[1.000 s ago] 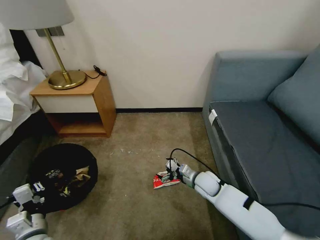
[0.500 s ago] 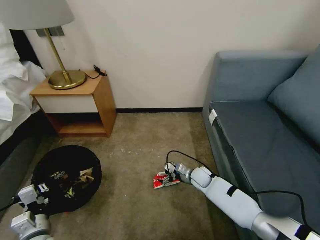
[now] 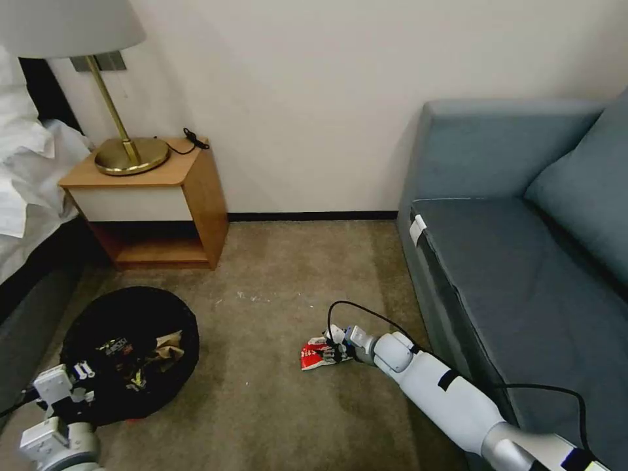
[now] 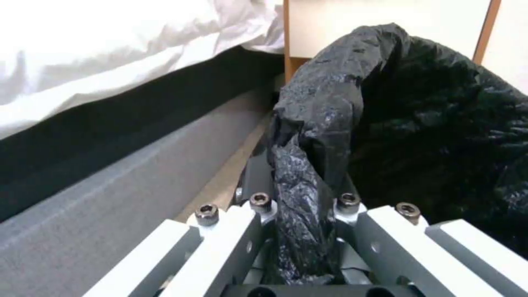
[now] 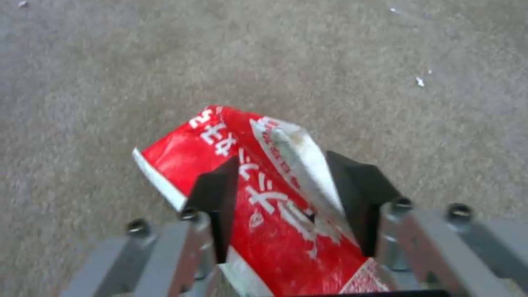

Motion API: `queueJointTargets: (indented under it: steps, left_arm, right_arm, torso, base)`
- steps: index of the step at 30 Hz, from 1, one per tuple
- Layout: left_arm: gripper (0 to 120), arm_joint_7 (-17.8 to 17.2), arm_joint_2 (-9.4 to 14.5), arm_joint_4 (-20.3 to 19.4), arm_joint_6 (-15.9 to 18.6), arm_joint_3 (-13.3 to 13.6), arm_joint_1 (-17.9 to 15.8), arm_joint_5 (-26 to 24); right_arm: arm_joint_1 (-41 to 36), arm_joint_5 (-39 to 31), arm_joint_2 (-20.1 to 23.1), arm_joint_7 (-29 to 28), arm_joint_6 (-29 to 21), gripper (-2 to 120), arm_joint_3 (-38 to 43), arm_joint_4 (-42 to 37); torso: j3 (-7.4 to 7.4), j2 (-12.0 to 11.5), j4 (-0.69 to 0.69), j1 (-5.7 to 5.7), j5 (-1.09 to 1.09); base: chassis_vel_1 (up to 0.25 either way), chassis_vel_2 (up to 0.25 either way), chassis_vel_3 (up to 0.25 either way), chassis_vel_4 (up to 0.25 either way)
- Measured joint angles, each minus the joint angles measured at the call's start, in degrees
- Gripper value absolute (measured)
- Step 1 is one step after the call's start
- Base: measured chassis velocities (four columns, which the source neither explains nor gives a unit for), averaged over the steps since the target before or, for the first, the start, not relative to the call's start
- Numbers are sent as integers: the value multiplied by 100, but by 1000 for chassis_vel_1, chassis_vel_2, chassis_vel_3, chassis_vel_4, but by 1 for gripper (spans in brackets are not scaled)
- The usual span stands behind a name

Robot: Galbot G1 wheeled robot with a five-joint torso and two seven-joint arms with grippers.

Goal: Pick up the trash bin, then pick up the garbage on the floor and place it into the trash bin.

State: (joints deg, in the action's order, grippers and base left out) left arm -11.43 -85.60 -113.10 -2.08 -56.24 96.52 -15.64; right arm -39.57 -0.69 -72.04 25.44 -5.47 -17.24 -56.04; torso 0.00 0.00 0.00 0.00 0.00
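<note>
Lower and flatter than a second ago, the right arm now stretches along the carpet, its right hand (image 3: 335, 352) down at the red-and-white packet (image 3: 317, 354), which lies on the floor between the trash bin (image 3: 131, 350) and the blue sofa (image 3: 523, 261); the bin has shifted a little too, gripped at its near rim by the left hand (image 3: 69, 387), with brown paper and other litter already inside. Around them stand a wooden nightstand (image 3: 157, 203) carrying a brass lamp (image 3: 124, 154), and white bedding (image 3: 26, 176) at the left; the carpet between packet and bin lies open, so nothing seems to bar the carry. From the left wrist, the fingers (image 4: 231, 231) are clenched on a bunched fold of the bin's crinkly black liner (image 4: 324, 123), beside the bed's grey base (image 4: 110, 173). From the right wrist, the two dark pads (image 5: 217, 194) straddle the packet with no gaps showing on either side, not yet pinching. It looks light, thin and crumpled, probably slick, so a grip across its raised middle fold should hold best.
</note>
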Motion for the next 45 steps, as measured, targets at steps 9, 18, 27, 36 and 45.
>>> queueJointTargets:
  steps: [9,18,27,36,45]
  left_arm:
    - [6,-21,-21,-16,-30,-13,45,0]
    - [6,-37,-34,-16,-39,7,44,45]
    - [6,-45,-35,-21,-41,20,29,112]
    - [6,-45,-78,-59,-41,55,30,212]
    - [6,-40,-112,-135,-40,83,68,294]
  right_arm:
    - [-150,143,36,21,159,7,94,-32]
    - [-270,-12,44,-80,347,0,207,-143]
    - [-256,-3171,-9,-341,1035,0,-373,-1125]
    - [90,-4364,-495,-917,1813,0,-1598,-1849]
    - [378,-4528,-1116,-1053,2261,0,-2231,-1766]
  torso:
    - [0,0,0,0,0]
    - [0,0,0,0,0]
    - [0,0,0,0,0]
    - [0,0,1,0,-2]
    - [0,0,1,0,-1]
  base:
    - [0,0,0,0]
    - [0,0,0,0]
    - [0,0,0,0]
    - [0,0,0,0]
    - [0,0,0,0]
